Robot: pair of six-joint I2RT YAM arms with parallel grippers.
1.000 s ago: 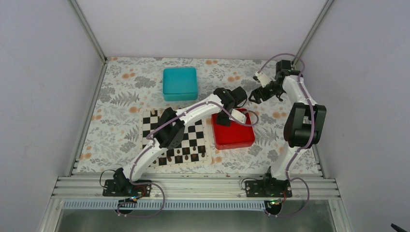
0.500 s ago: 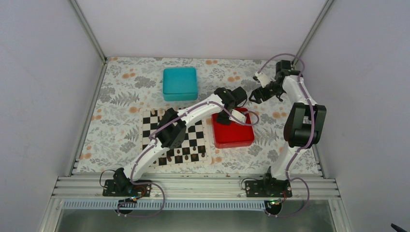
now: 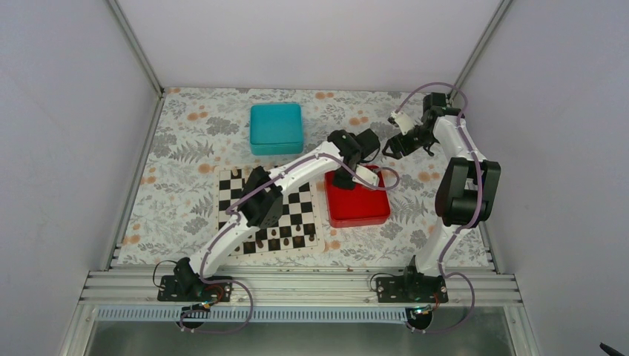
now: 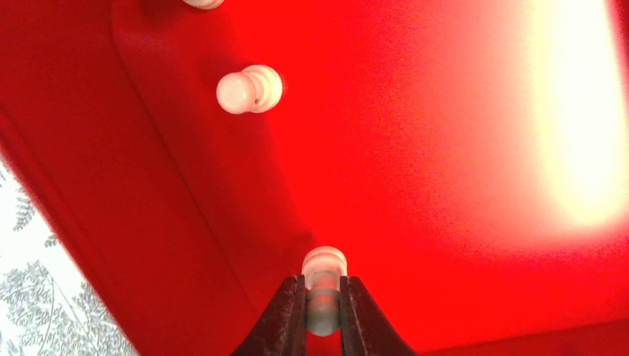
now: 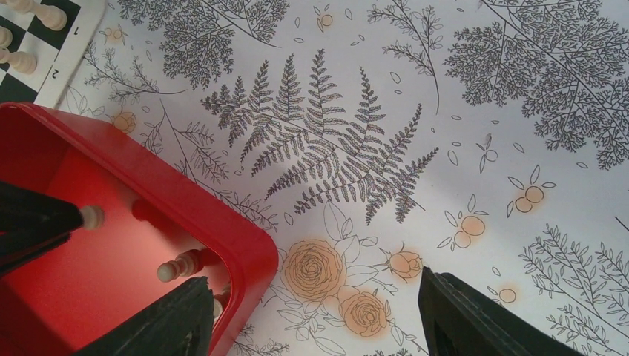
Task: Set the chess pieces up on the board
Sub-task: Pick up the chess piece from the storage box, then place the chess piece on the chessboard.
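Inside the red tray (image 4: 460,185), my left gripper (image 4: 323,305) is shut on a small cream chess piece (image 4: 324,265), low over the tray floor. Another cream piece (image 4: 249,90) stands upright farther in. In the top view the left gripper (image 3: 344,178) reaches over the tray's far-left corner. The checkered board (image 3: 297,216) lies left of the tray, partly under the left arm. My right gripper (image 5: 315,311) hangs open above the floral cloth beside the tray's corner (image 5: 245,245), holding nothing. The right wrist view also shows a standing piece (image 5: 178,267) in the tray.
A teal box (image 3: 276,127) sits behind the board. Dark pieces (image 3: 274,242) stand along the board's near rows. A corner of the board (image 5: 67,52) with cream pieces (image 5: 22,61) shows in the right wrist view. The right gripper (image 3: 393,144) hovers behind the tray.
My left gripper's fingers have closed on the cream piece in the tray. The right gripper's fingers have narrowed a little; that arm has hardly moved.
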